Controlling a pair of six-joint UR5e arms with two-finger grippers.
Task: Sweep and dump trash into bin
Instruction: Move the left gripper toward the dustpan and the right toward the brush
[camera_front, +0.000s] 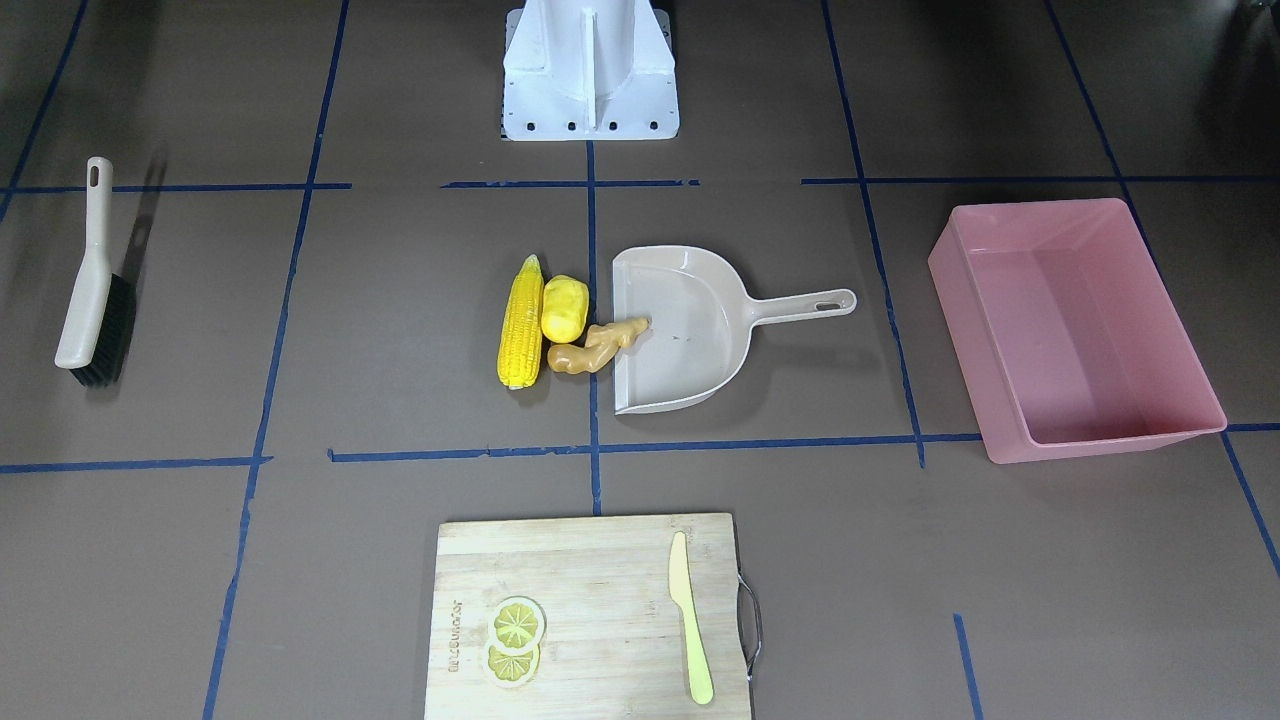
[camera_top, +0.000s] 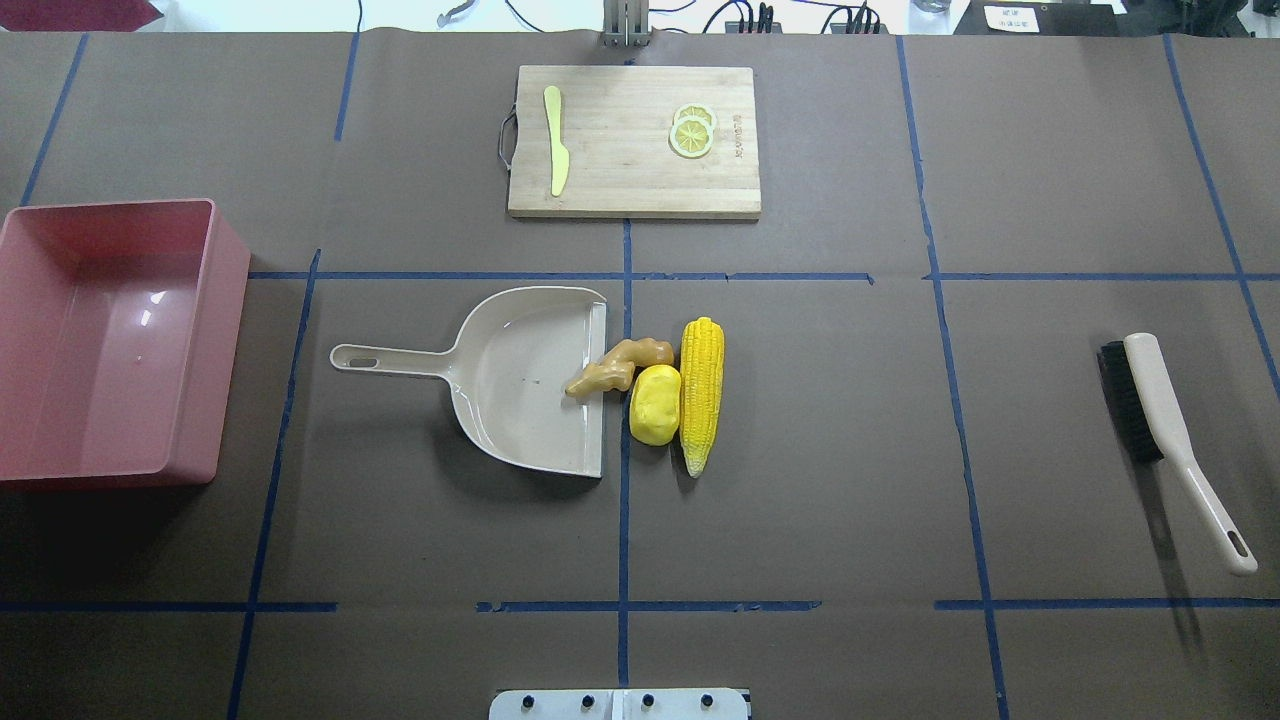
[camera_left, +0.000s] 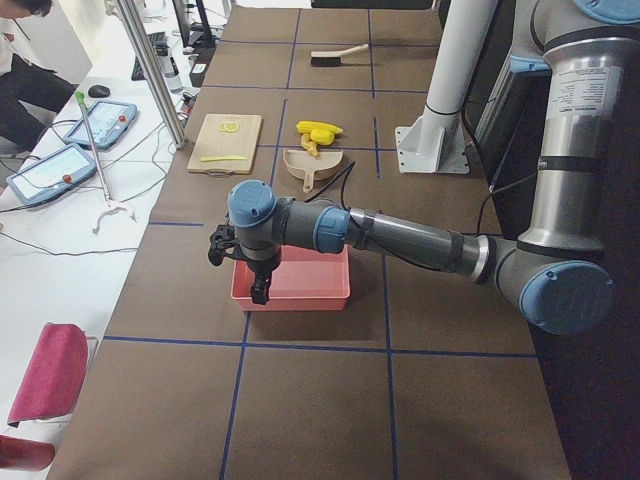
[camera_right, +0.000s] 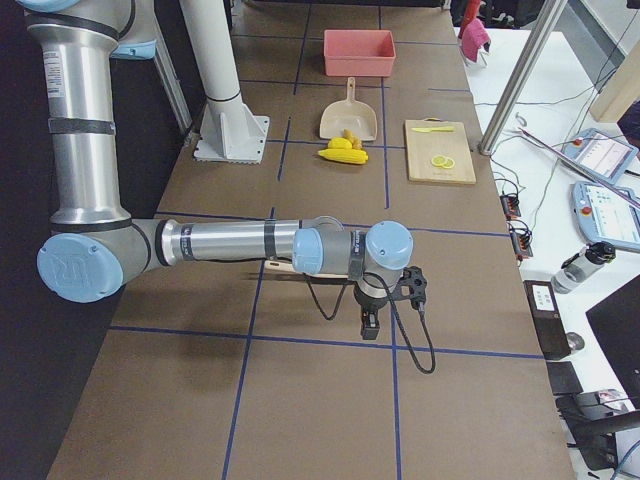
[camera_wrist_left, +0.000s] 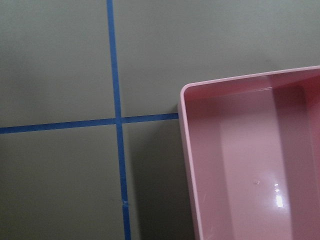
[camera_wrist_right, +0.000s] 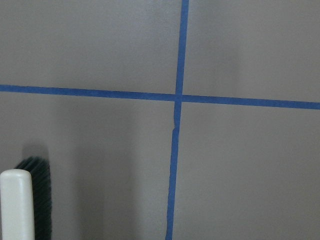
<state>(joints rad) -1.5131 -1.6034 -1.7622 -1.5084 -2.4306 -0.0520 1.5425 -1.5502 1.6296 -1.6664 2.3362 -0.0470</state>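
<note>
**Trash lying at the dustpan's mouth, both arms hanging out over the desk ends**

A dark printed mark is running along one short edge of the cutting board (camera_top: 620, 170), too small to read; no other writing is showing legibly.

The left arm (camera_left: 420, 240) is standing upright at the shoulder, its forearm stretching roughly level over the desk (camera_top: 850, 450). The wrist is turning down, so the left pincer (camera_left: 259, 294) is hanging above the bin (camera_top: 228, 300); whether it is spread or pressed together I cannot tell. The right arm (camera_right: 220, 242) is mirroring that pose at the other end; the right pincer (camera_right: 369, 326) is pointing down over the brush (camera_top: 1160, 420), and its state I cannot tell either.

The corn (camera_top: 701, 393) is lying mid-desk, its long axis running front to back and its pointed tip facing the robot. The potato (camera_top: 655, 404) is touching it on the side nearer the dustpan (camera_top: 520, 390). The ginger (camera_top: 615, 366) is lying slantwise across the dustpan's lip, one end inside the pan.

The dustpan's mouth is facing the trash; its handle is pointing toward the bin, which is sitting well apart at the robot's left end, open side up.

The brush is lying at the right end, handle toward the robot. A knife (camera_top: 555, 140) and lemon slices (camera_top: 692, 132) are resting on the cutting board at the far edge.
</note>
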